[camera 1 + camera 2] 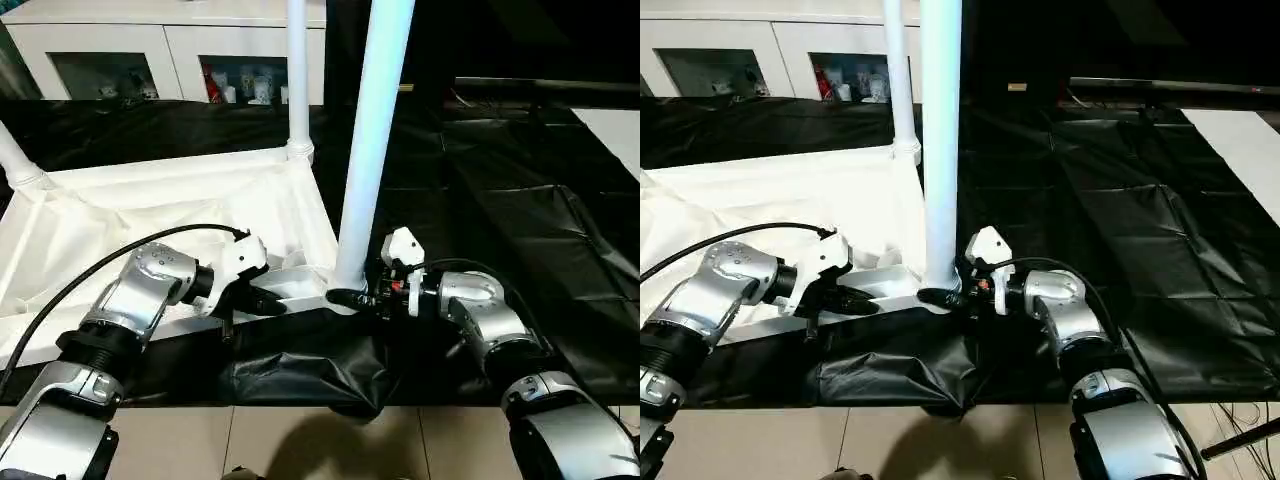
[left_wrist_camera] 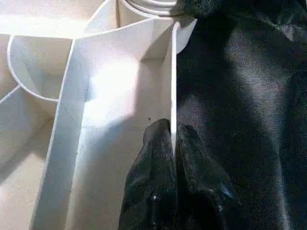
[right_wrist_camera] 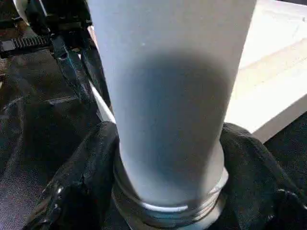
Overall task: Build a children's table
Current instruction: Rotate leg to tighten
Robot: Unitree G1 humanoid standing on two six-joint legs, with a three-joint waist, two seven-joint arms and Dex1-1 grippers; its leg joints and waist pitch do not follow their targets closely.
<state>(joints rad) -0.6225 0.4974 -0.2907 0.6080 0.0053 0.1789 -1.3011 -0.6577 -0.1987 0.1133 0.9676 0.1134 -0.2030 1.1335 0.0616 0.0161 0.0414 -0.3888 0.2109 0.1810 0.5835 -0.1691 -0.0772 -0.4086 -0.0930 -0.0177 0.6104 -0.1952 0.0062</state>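
At the far left I see a leg [image 1: 18,165] already standing in its corner socket of the upturned tabletop [image 1: 150,200], which lies ribbed side up on the black sheet [image 1: 500,200] covering the work table. My left gripper [image 1: 262,300] comes next: its fingers [image 2: 158,167] are clenched on the thin near rim of the tabletop, one on each side of the wall, steadying it. Behind, at the far corner, a second leg [image 1: 297,70] stands upright in its socket. Further right, the near-corner leg [image 1: 370,140] rises tall from its socket, and my right gripper [image 1: 350,298] has its fingers [image 3: 81,191] wrapped around the base of that leg, just above the threaded collar. I judge this leg is being seated or twisted home. So three legs look placed; the fourth corner lies outside my pictures, so I cannot tell about it. Beyond stands a white cabinet [image 1: 150,40].
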